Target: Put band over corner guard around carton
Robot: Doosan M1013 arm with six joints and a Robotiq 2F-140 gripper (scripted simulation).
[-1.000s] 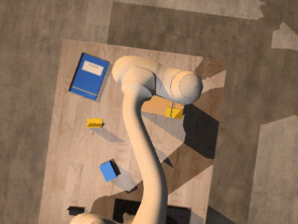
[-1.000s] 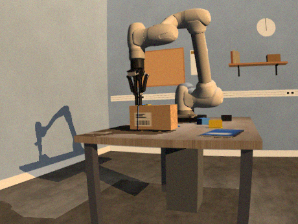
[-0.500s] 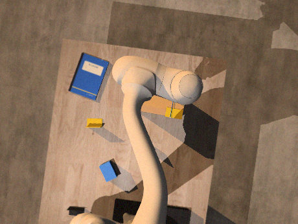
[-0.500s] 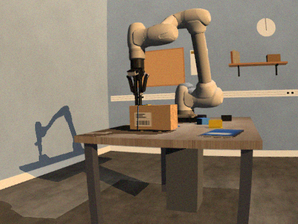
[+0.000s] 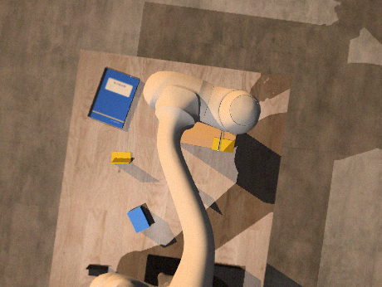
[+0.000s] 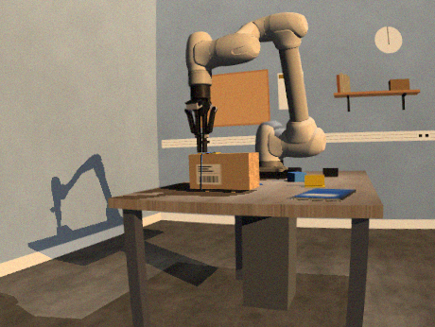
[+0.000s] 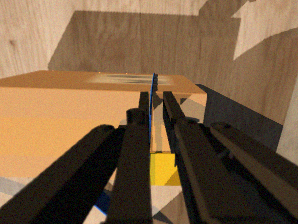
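Observation:
The brown carton [image 6: 224,171] stands flat on the table, its barcode label facing the exterior camera; it also shows in the wrist view [image 7: 75,110]. A yellow corner guard [image 5: 223,144] sits at the carton's end corner, and in the wrist view [image 7: 164,169] it lies below the fingers. The thin blue band [image 7: 152,95] runs upright over the carton's end edge, and shows as a dark vertical line [image 6: 200,170] on the carton's face. My gripper [image 7: 155,104] [image 6: 202,147] points straight down just above that end. Its fingers stand slightly apart, with the band in the gap beside the left finger.
A blue book [image 5: 114,98] lies at the table's far left corner. A spare yellow block [image 5: 121,157] and a blue block [image 5: 139,219] stand left of the arm. A small black object [image 6: 330,172] sits near the arm's base. The table edge is close beyond the carton.

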